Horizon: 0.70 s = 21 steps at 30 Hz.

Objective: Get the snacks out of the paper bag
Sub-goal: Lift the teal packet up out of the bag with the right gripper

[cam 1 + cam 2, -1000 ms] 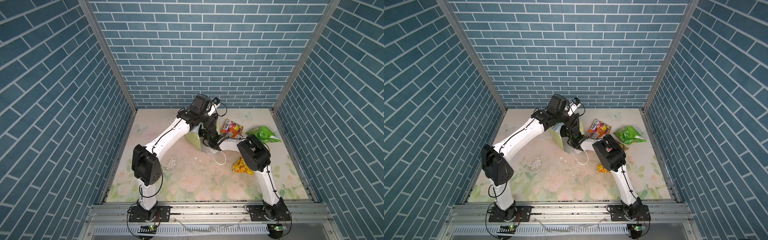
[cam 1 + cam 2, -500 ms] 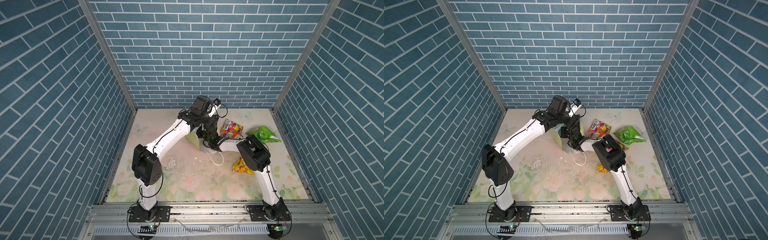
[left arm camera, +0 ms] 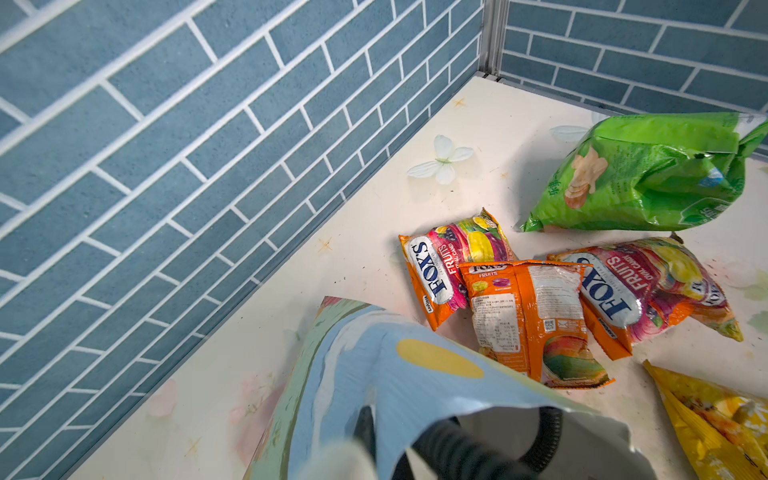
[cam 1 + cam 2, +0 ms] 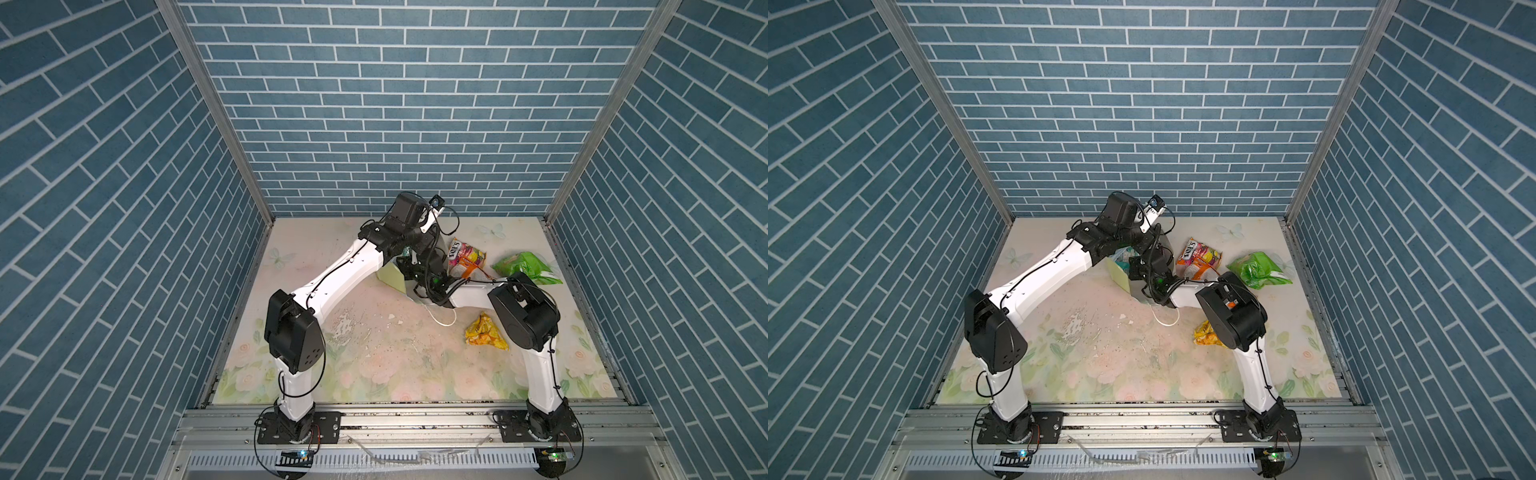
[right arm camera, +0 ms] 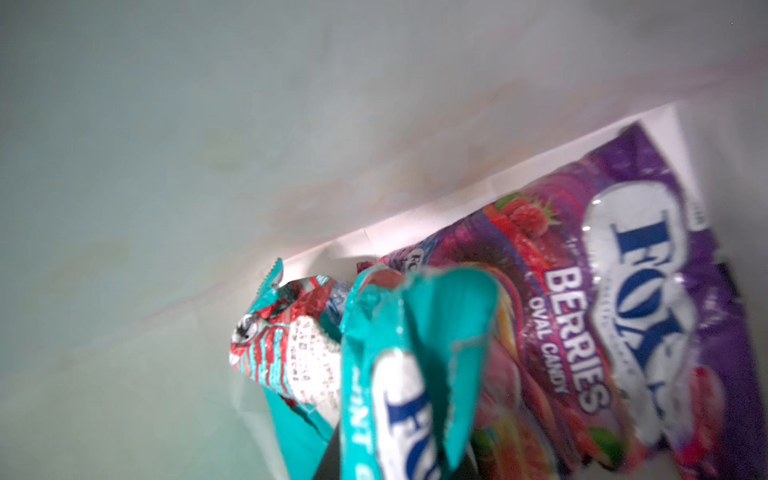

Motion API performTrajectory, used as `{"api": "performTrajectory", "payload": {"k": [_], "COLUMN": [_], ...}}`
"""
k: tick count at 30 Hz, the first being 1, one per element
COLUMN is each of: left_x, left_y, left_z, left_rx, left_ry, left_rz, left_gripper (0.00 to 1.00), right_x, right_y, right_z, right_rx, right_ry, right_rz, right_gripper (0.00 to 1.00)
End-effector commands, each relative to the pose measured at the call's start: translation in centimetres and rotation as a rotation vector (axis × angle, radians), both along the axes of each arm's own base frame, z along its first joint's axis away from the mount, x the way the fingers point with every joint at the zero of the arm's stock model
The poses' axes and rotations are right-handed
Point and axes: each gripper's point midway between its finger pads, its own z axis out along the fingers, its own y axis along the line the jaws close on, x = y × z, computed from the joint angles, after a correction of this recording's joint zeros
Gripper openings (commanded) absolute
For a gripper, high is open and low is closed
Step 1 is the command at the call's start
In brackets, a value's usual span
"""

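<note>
Right gripper (image 5: 390, 467): deep inside the paper bag (image 3: 374, 374), clamped on a teal packet (image 5: 415, 353).
Beside it: a purple FOX'S packet (image 5: 623, 311), also in the bag.
Left gripper (image 3: 357, 457): closed on the bag's rim.
Outside, on the table (image 3: 498, 124): three orange FOX'S packets (image 3: 532, 316), a green packet (image 3: 648, 174) and a yellow packet (image 3: 715, 424).

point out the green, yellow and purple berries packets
green packet (image 4: 525, 268), in a top view, its middle
yellow packet (image 4: 484, 335), in a top view, its middle
purple berries packet (image 5: 648, 299), right wrist view, white logo
</note>
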Motion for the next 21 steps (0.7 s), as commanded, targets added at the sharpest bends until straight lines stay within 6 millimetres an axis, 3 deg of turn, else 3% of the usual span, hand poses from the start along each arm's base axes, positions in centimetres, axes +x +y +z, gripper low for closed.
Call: {"api": "performTrajectory", "payload": {"k": [1, 21], "left_x": [0.6, 1.9], "left_y": [0.4, 1.4], "left_z": [1.1, 0.6], "left_rx": [0.001, 0.047], "left_ry": [-0.025, -0.041], "left_rz": [0.058, 0.151], "left_gripper": [0.0, 0.0], "right_x": [0.4, -0.4], "right_y": [-0.6, -2.4], "right_z": [5.0, 9.2], "right_rx": [0.035, 0.02], "right_ry": [-0.107, -0.179], "right_rz": [-0.016, -0.046], "right_gripper": [0.0, 0.0]}}
